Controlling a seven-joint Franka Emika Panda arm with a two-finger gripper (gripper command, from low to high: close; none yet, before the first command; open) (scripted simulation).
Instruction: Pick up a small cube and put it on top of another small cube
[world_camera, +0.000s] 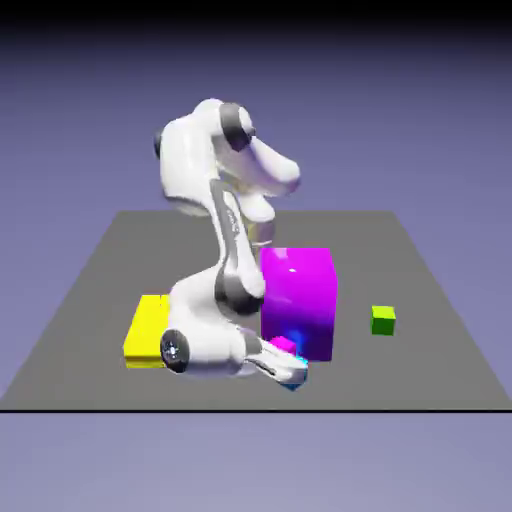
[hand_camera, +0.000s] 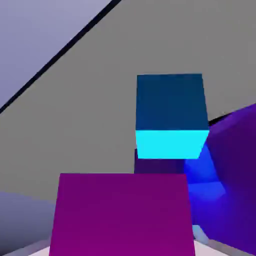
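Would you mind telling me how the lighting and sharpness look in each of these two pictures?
Exterior view: soft overall, the backdrop fading to black at the top, a small glare spot on the tall purple block. Hand view: crisp edges; the cyan cube is dark on its upper face and bright on the lower one, casting a blue tint onto the purple block; the magenta cube fills the bottom, flatly lit.

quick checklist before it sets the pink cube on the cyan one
1. Magenta cube held in the end effector: ok, it fills the hand view's bottom, shut on it.
2. Cyan cube in view ahead: ok.
3. Cyan cube's top free: ok.
4. Magenta cube centred over it: not ok, the cyan cube sits off to one side in the hand view.
5. Clearance from the tall purple block: cannot tell, it stands very close.
6. Lime-green cube out of the way: ok.
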